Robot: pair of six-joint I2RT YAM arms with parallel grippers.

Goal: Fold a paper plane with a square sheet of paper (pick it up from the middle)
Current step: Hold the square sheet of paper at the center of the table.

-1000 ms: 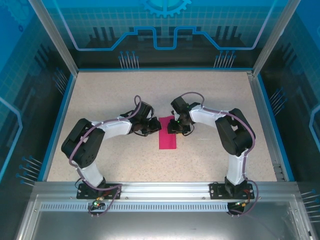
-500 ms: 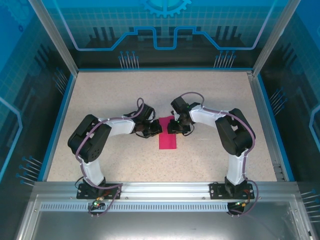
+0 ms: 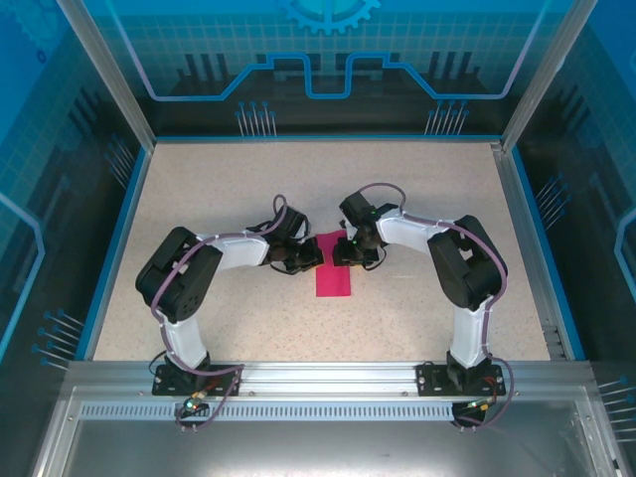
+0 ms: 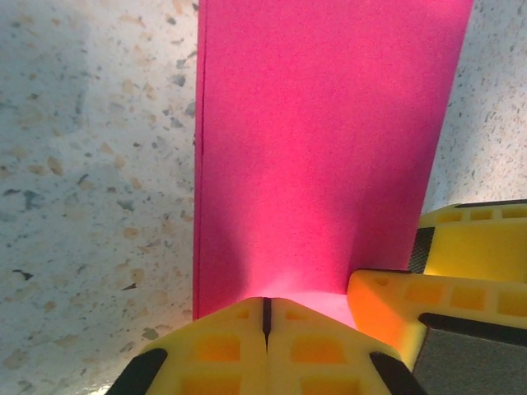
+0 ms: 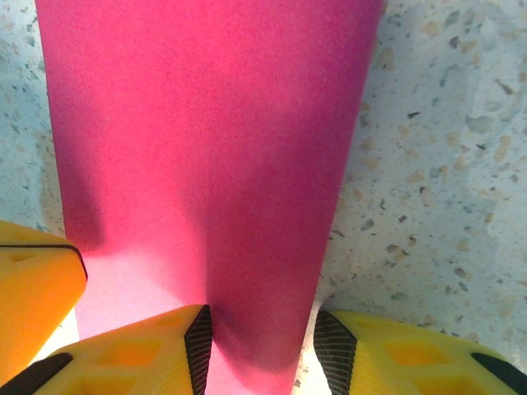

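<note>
The square sheet of paper [image 3: 334, 271] lies on the table as a narrow magenta-pink strip, apparently folded in half. My left gripper [image 3: 311, 257] is at the strip's left edge near its far end. In the left wrist view its fingers [image 4: 265, 311] are shut, with their tips down on the paper [image 4: 329, 140]. My right gripper [image 3: 347, 252] is at the same end from the right. Its jaws [image 5: 259, 346] stand open; one finger is on the paper [image 5: 206, 140] and the other on the table beside the strip's edge.
The speckled tabletop [image 3: 229, 179] is bounded by a blue rim [image 3: 121, 234] and by glass walls on three sides. Fingers of the other gripper show in each wrist view, close beside its own, so the two grippers nearly touch.
My left arm has drawn its elbow in and lowered its gripper onto the paper, and its jaws have shut the last bit. The right arm and the paper have not moved.
</note>
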